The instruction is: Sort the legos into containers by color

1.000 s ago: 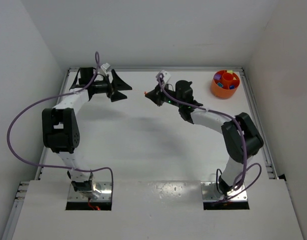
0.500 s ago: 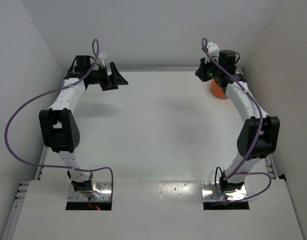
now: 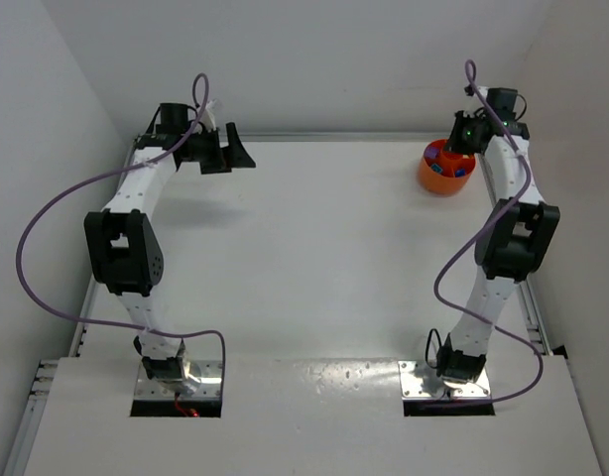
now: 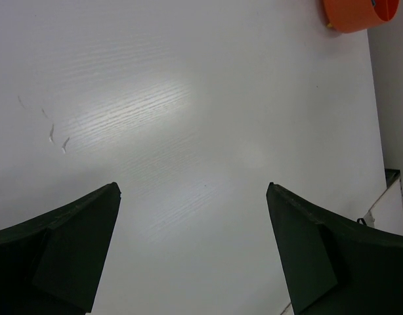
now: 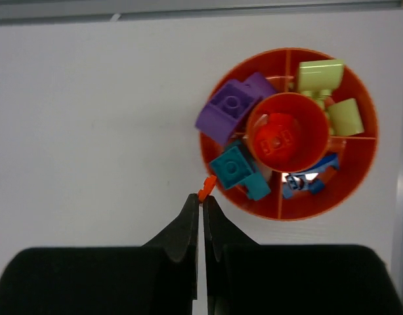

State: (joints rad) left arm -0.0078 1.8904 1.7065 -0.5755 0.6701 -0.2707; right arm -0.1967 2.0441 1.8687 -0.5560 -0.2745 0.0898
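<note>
Right gripper [image 5: 201, 200] was fully closed, and its tips pinched a tiny orange-red lego [image 5: 207, 188]. The lego stuck out past the fingertips, right at the outer left rim of the orange bowl [image 5: 356, 164]. We couldn't tell whether the lego touched the rim.

In the top view, the right gripper [image 3: 461, 139] hung above the orange bowl [image 3: 438, 181] at the far right corner of the tabletop [image 3: 314, 258], with the arm stretched out.

The bowl was divided into compartments around a central cup:
- purple legos [image 5: 231, 108] at upper left
- a teal lego [image 5: 234, 167] at lower left
- a blue lego [image 5: 310, 180] at the bottom
- yellow-green legos [image 5: 319, 75] at upper right
- a red lego [image 5: 277, 138] in the central cup

Left gripper [image 3: 230, 156] was wide open and held nothing, at the far left corner, well apart from the bowl. In its wrist view, the left gripper [image 4: 193, 190] had both fingers [image 4: 63, 249] spread over bare tabletop. The orange bowl [image 4: 352, 14] was cut off at the top right edge.
</note>
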